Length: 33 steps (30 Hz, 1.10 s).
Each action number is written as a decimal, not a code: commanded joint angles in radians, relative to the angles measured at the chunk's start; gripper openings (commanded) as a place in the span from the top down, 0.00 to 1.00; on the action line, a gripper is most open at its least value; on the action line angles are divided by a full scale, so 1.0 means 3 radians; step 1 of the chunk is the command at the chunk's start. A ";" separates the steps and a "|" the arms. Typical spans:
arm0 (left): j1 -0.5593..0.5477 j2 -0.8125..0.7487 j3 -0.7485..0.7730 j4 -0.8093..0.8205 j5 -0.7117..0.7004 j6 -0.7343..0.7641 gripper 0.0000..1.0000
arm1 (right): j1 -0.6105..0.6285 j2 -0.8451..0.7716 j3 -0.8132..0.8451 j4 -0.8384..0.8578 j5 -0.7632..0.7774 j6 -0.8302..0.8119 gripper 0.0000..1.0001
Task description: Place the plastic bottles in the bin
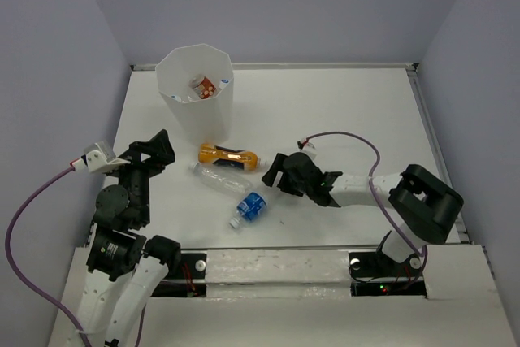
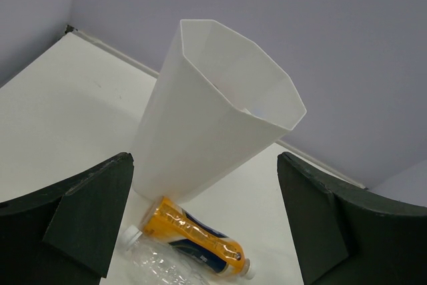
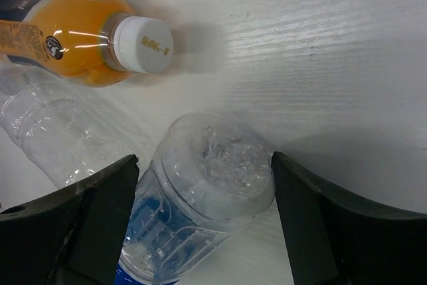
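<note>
Where bin (image 1: 203, 123) walls rise, bottles (image 1: 203, 85) inside half-hidden.

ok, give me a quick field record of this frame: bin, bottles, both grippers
bin: white bin, upright, rear left
bin contents: orange-and-white bottle, rest unclear
loose bottles: orange bottle, clear bottle, blue-label bottle, all lying flat
left gripper: open, empty, facing bin
right gripper: open, straddling blue-label bottle's base

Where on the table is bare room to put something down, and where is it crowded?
Free: the broad table patch right of the bin, bordered by the far edge and the right arm. Crowded: before the bin, where the orange bottle, clear bottle and blue-label bottle lie together between the left hand and right hand.
</note>
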<state>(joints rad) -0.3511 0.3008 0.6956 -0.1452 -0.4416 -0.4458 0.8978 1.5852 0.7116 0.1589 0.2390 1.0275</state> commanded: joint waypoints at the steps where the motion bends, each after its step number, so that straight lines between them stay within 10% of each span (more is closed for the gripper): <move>1: 0.0025 0.0025 -0.0018 0.0177 0.0025 0.0054 0.01 | 0.0014 -0.0150 -0.0127 0.0110 0.0190 0.0083 0.20; 11: 0.0025 0.0015 -0.0013 0.0182 0.0025 0.0054 0.01 | 0.0014 -0.0825 -0.0291 -0.0310 0.0553 -0.0381 0.51; 33: 0.0040 -0.0031 -0.0008 0.0182 0.0025 0.0039 0.01 | 0.0014 -0.1567 0.1492 -0.0955 0.0313 -0.2151 0.59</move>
<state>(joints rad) -0.3481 0.3004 0.6956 -0.1455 -0.4404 -0.4458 0.8982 1.0798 1.0012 -0.2016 0.3546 0.5186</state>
